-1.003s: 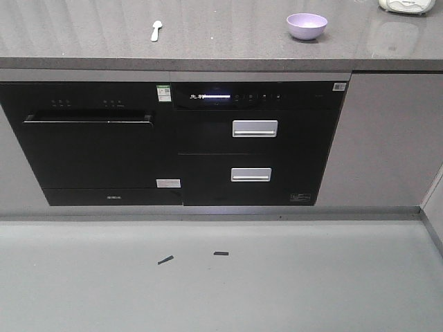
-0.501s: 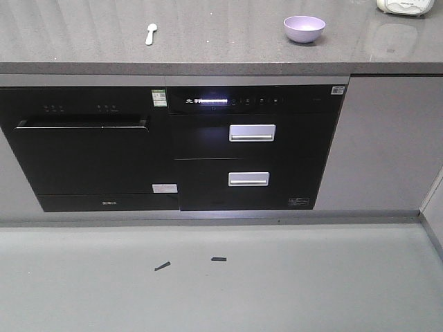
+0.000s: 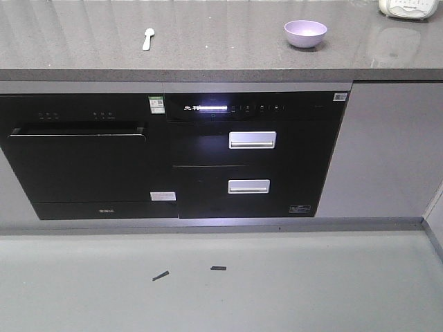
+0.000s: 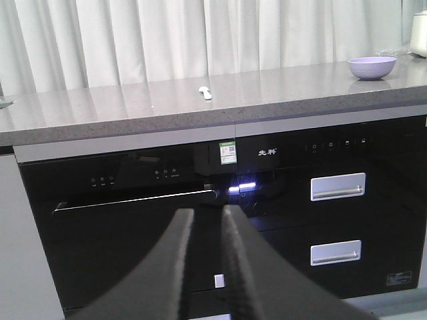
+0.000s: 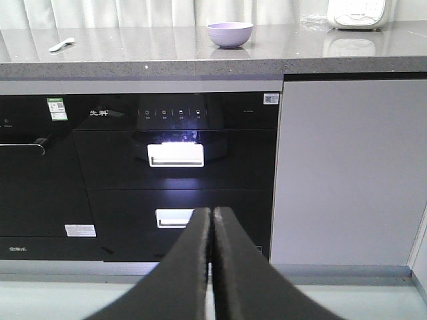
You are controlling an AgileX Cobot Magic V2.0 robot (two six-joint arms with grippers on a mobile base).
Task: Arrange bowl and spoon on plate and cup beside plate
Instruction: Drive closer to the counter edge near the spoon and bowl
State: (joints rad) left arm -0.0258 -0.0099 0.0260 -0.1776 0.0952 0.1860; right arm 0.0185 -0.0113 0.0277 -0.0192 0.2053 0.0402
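Clearly, the task is only at its beginning. The bowl (image 3: 305,33) stands upright and empty on the counter (image 3: 221,59), toward its right end. The spoon (image 3: 147,39) lies flat on the same counter, toward its left half and well apart from the bowl. Neither one is on a plate.

I cannot find the plate or the cup with certainty in any view. A pale sliver (image 4: 3,103) at the far left of the counter, seen from the left wrist, could be a rim, but too little of it shows to tell.

The left gripper (image 4: 208,212) hangs in front of the counter, higher than its top, with its jaws a little apart and nothing between them. The right gripper (image 5: 212,210) is also in front of the counter and higher than its top, with its jaws pressed together and empty.

So, in my judgement, every step is left: bowl onto plate, spoon onto plate, cup beside it. The arms are not yet near any of these things.
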